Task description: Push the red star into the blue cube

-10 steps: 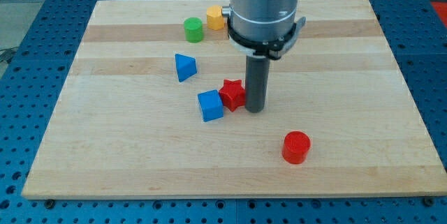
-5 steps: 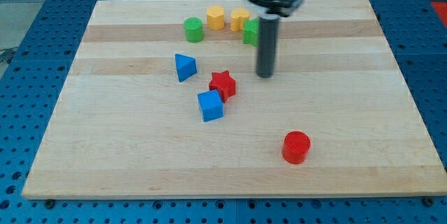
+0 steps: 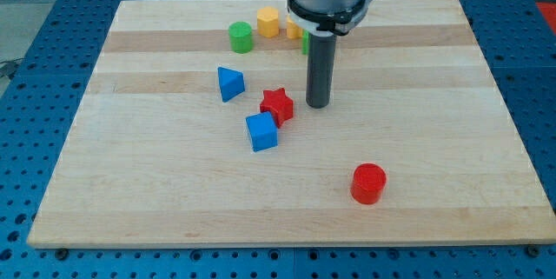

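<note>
The red star [image 3: 277,105] lies near the board's middle, touching the upper right corner of the blue cube [image 3: 261,131]. My tip [image 3: 318,105] stands on the board just to the right of the star, a small gap apart from it. The rod rises from there to the arm's grey body at the view's top.
A blue triangular block [image 3: 229,83] lies up and left of the star. A green cylinder [image 3: 241,36] and a yellow block [image 3: 268,22] sit near the top edge; another yellow block and a green block are partly hidden behind the arm. A red cylinder [image 3: 368,182] sits lower right.
The star was pushed up and left along the blue cube. My tip pulled away toward the view's top, then came back down to just right of the star.
</note>
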